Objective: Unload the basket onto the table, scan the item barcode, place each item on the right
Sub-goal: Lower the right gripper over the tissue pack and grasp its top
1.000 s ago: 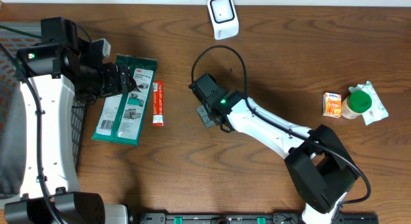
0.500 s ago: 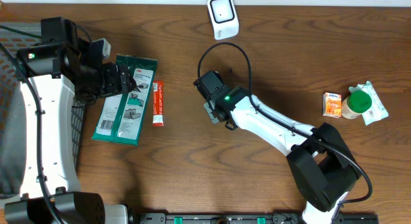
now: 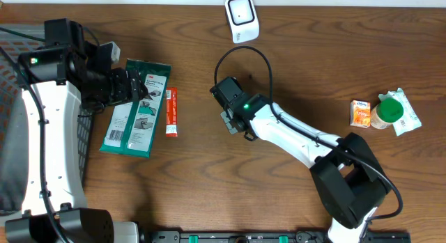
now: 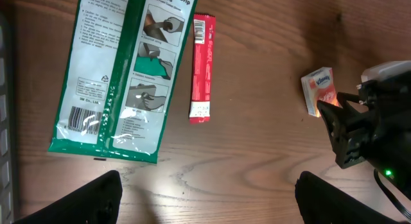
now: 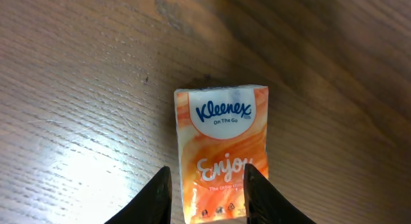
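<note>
Closest in, the right end effector (image 5: 207,168) has its two fingers (image 5: 158,197) parted on either side of the near end of an orange Kleenex packet (image 5: 221,147). The packet lies flat and label up on the wooden desk (image 5: 77,89). A sliver of wood shows between one finger and the packet, and the other finger overlaps the packet's edge, so the jaws stand open around it rather than clamped. From above, that arm reaches from the near edge to the middle of the desk, and its wrist hides the packet there. Off to the left, the left end effector (image 4: 207,176) hangs wide open with nothing between its fingers, over the left edge of a green pack of gloves (image 3: 136,107). The pack lies flat with a barcode showing, and a thin red stick packet (image 3: 171,112) lies just beside its right edge. Well off to the right are a second Kleenex packet (image 3: 360,112), a green-lidded jar (image 3: 388,112) just beside it, and a white wrapper (image 3: 410,118) against the jar. Farthest away, at the desk's far edge, stands the white scanner (image 3: 241,18), well apart from the packet between the fingers.
</note>
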Motion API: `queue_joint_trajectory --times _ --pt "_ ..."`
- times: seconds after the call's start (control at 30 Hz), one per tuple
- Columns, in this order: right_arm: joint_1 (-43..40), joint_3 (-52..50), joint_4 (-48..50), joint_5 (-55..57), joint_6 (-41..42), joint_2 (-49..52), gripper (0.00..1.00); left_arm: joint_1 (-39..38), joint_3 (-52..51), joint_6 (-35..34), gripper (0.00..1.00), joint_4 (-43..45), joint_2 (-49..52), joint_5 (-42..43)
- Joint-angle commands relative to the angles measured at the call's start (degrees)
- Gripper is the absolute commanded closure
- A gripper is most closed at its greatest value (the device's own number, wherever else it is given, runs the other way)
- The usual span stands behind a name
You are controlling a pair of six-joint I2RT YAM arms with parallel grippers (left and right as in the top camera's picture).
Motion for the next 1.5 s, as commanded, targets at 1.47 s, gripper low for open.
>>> queue_joint_trajectory --times 1.47 --pt "1.5 0.4 0.0 -0.7 -1.1 8.1 0.53 0.0 0.0 -0.3 0.13 -0.2 -0.8 0.3"
